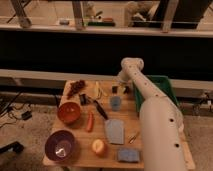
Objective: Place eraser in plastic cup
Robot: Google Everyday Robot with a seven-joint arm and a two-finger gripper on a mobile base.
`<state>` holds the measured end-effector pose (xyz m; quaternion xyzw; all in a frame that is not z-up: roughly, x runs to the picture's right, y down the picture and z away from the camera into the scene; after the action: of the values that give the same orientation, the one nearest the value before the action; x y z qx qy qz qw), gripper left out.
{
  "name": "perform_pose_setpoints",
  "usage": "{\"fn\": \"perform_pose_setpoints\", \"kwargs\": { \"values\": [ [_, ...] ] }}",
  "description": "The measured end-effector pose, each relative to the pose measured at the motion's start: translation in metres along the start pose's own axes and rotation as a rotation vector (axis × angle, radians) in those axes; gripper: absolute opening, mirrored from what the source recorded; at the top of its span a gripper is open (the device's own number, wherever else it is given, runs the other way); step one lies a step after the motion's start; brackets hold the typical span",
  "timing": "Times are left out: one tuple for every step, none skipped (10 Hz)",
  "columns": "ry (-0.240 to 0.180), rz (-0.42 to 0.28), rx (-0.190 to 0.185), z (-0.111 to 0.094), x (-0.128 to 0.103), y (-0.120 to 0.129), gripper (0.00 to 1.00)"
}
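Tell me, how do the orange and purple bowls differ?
The orange bowl sits farther back than the purple bowl, which lies at the table's near-left corner. The purple bowl looks slightly wider than the orange bowl. Both are round and upright. The pincer hangs near the far edge, behind the blue cup.

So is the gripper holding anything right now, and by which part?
Nothing, it seems. The gripper hangs open just behind the plastic cup; the eraser lies just behind the cup, near the open fingers, untouched.
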<state>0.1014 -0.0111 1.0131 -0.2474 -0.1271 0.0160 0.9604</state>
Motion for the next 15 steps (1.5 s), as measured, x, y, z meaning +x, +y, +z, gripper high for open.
{"fn": "perform_pose_setpoints", "kwargs": {
  "values": [
    [0.004,0.010,0.007,0.002,0.004,-0.002,0.80],
    [0.009,0.016,0.019,0.000,0.003,-0.005,0.80],
    [0.014,0.017,0.033,-0.001,0.000,-0.008,0.80],
    [0.020,0.022,0.045,-0.003,0.002,-0.009,0.80],
    [0.027,0.032,0.061,-0.007,0.007,-0.011,0.80],
    [0.030,0.039,0.068,-0.008,0.010,-0.011,0.80],
    [0.031,0.044,0.074,-0.011,0.013,-0.012,0.80],
    [0.031,0.048,0.076,-0.012,0.016,-0.011,0.80],
    [0.025,0.052,0.073,-0.012,0.018,-0.011,0.80],
    [0.021,0.052,0.059,-0.011,0.019,-0.010,0.80],
    [0.014,0.054,0.045,-0.010,0.021,-0.010,0.80],
    [0.006,0.057,0.034,-0.009,0.022,-0.010,0.80],
    [0.000,0.062,0.022,-0.008,0.023,-0.009,0.80],
    [-0.005,0.066,0.012,-0.008,0.023,-0.009,0.80],
    [-0.017,0.076,-0.014,-0.006,0.023,-0.007,0.80]
  ]
}}
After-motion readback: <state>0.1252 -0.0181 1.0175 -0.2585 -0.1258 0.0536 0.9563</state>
